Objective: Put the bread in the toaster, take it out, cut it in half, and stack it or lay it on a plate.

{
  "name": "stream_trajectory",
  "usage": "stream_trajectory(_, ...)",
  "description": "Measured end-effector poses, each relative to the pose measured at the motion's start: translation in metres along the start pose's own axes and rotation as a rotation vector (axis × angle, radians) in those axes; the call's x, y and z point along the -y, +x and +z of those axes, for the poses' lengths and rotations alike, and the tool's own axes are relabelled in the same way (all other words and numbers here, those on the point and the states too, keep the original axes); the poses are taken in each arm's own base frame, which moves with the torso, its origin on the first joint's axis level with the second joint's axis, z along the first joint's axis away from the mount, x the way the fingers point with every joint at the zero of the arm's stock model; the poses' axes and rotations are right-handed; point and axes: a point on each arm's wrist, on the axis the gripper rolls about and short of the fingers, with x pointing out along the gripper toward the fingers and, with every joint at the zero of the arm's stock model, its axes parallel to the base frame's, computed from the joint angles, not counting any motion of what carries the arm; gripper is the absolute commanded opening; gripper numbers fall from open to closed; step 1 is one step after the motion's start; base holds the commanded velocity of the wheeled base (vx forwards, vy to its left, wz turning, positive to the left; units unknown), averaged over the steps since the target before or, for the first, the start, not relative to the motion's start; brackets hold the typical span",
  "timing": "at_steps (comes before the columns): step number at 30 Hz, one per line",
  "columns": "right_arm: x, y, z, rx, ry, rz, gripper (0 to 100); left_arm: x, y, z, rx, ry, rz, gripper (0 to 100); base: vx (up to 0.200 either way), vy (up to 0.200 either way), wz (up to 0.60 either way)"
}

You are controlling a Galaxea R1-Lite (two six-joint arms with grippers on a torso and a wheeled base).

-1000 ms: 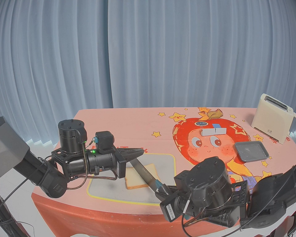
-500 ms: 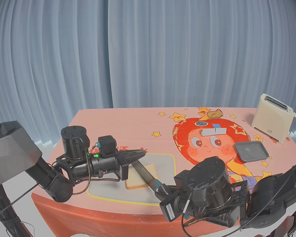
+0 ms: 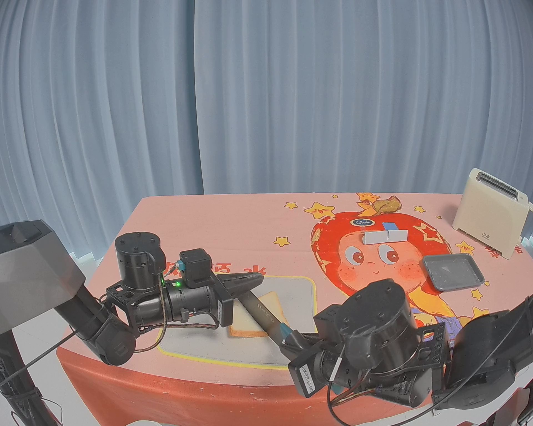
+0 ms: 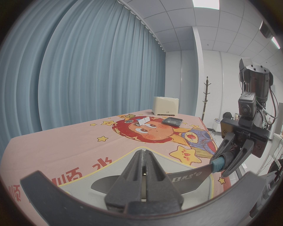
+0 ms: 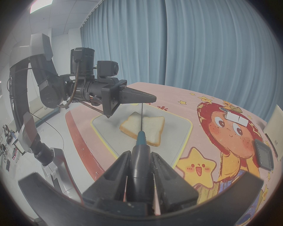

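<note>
Lying flat on the grey mat (image 3: 189, 339), the bread (image 5: 151, 128) had the knife (image 3: 258, 312) set edge-down across its middle, its handle clenched in the right gripper (image 5: 141, 156). The left gripper (image 3: 250, 279), jaws pressed together on nothing, hung just above the blade's tip. The toaster (image 3: 491, 211) and tray (image 3: 452, 272) stood well off to the right.

Bright, even light from ceiling panels (image 4: 206, 3), soft shadows, fisheye bending, dark wrist-view corners.

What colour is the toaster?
Cream. The toaster shows best in the head view.
</note>
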Motion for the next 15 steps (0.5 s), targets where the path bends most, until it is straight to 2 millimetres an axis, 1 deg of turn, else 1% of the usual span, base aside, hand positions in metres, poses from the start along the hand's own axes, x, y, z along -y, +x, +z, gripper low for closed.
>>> stream_trajectory(15, 0.0007, -0.0001, 0.0029, 0.013, 0.007, -0.001, 0, -0.0013, 0.0010, -0.0070, -0.021, -0.011, 0.002, 0, 0.000, 0.000, 0.00)
